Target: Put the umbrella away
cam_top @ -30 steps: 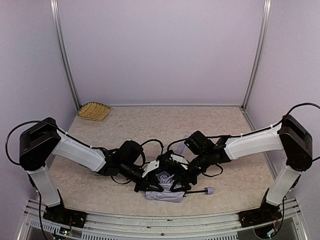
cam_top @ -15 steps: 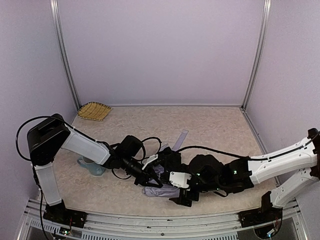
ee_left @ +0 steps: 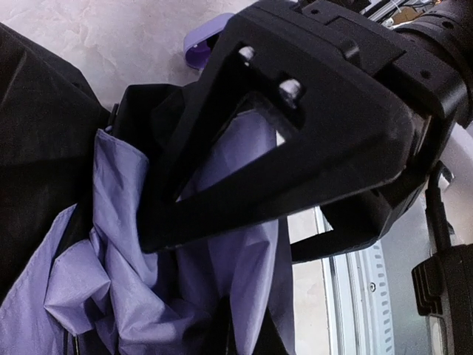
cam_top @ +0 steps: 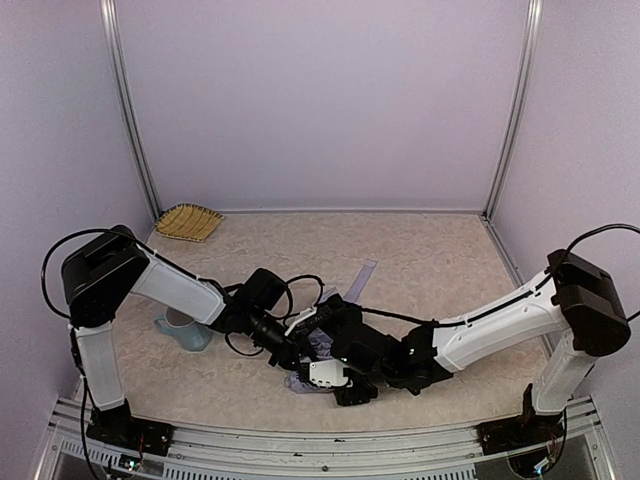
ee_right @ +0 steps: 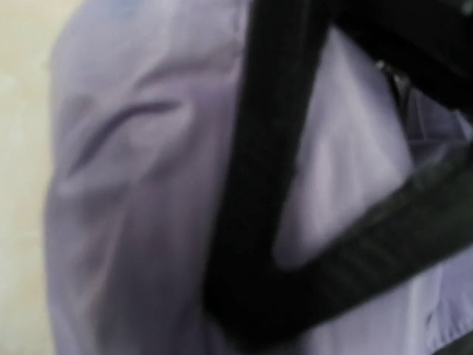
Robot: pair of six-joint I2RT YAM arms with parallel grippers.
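The umbrella (cam_top: 319, 346) lies bunched in the near middle of the table, pale lavender fabric with black lining, mostly covered by both grippers. My left gripper (cam_top: 294, 352) comes in from the left. In the left wrist view its dark fingertips (ee_left: 247, 342) are pinched together on a fold of the umbrella (ee_left: 126, 281). My right arm lies low across the table from the right, with its gripper (cam_top: 336, 378) pressed against the near side of the bundle. It fills the left wrist view as a black triangular frame (ee_left: 310, 126). The right wrist view is blurred: lavender fabric (ee_right: 133, 185) behind a black bar.
A pale blue mug (cam_top: 185, 329) stands left of the umbrella, under the left forearm. A lavender strap (cam_top: 360, 275) lies on the table behind the grippers. A woven basket (cam_top: 188, 220) sits in the far left corner. The metal rail (cam_top: 300, 445) runs along the near edge.
The right gripper has turned almost on the spot, low at the near side of the umbrella. The left gripper kept its hold. The handle seen at the right is now covered.
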